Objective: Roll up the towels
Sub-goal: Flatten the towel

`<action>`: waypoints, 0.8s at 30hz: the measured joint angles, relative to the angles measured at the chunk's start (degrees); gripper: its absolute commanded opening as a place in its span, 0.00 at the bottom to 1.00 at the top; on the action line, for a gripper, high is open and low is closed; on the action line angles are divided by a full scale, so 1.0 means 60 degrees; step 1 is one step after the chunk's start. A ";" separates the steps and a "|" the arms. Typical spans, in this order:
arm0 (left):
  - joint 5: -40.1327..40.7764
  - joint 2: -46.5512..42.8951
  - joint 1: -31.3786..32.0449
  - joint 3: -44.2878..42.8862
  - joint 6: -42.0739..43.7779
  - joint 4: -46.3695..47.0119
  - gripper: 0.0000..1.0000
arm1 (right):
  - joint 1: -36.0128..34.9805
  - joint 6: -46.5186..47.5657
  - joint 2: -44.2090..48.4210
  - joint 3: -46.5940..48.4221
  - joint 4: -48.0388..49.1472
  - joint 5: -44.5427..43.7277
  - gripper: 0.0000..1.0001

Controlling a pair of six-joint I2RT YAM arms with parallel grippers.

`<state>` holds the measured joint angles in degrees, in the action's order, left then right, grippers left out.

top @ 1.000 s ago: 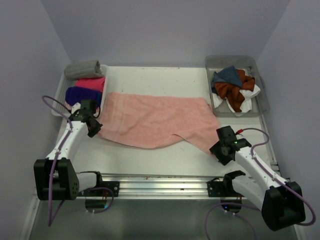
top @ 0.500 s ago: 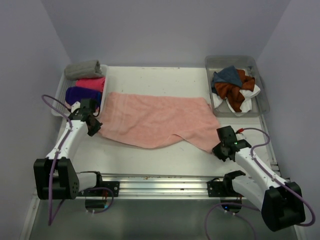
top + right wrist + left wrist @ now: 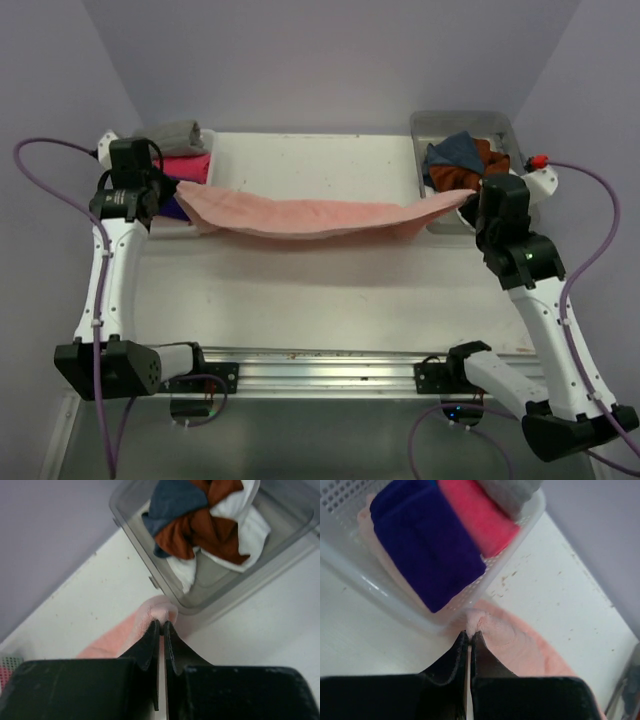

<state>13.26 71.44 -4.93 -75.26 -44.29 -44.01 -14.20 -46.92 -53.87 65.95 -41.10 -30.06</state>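
A salmon pink towel hangs stretched in the air across the back half of the table, sagging a little in the middle. My left gripper is shut on its left end, next to the white basket; in the left wrist view the jaws pinch a fold of the pink towel. My right gripper is shut on the right end, in front of the clear bin; the right wrist view shows the jaws closed on the pink towel.
The white basket at back left holds rolled towels: grey, hot pink and purple. The clear bin at back right holds crumpled teal, rust orange and white towels.
The right gripper shut on the towel's near right corner. Both arms then rose and swung toward the back, lifting the pink towel off the table and pulling it taut between them.
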 measured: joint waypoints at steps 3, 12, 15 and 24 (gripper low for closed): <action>-0.0248 -0.0011 -0.0175 -0.0954 0.0036 0.0036 0.00 | 0.0025 0.0823 -0.0084 0.1115 0.0106 -0.0557 0.00; -0.0561 -0.0455 -0.0306 -0.2973 0.0066 0.0036 0.00 | 0.0040 0.2670 0.0270 0.3187 0.0324 -0.1399 0.00; -0.0594 -0.0951 -0.0310 -0.3326 0.0069 0.0015 0.00 | 0.0040 0.2987 0.0725 0.3475 0.0197 -0.1530 0.00; -0.0390 -0.3300 -0.0310 -0.3708 0.0095 -0.0368 0.00 | 0.0040 0.3504 0.2579 0.3909 -0.0750 -0.1905 0.00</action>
<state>10.92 51.64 -6.79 -97.51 -43.72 -46.22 -13.96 -25.89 -38.39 89.41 -45.60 -41.50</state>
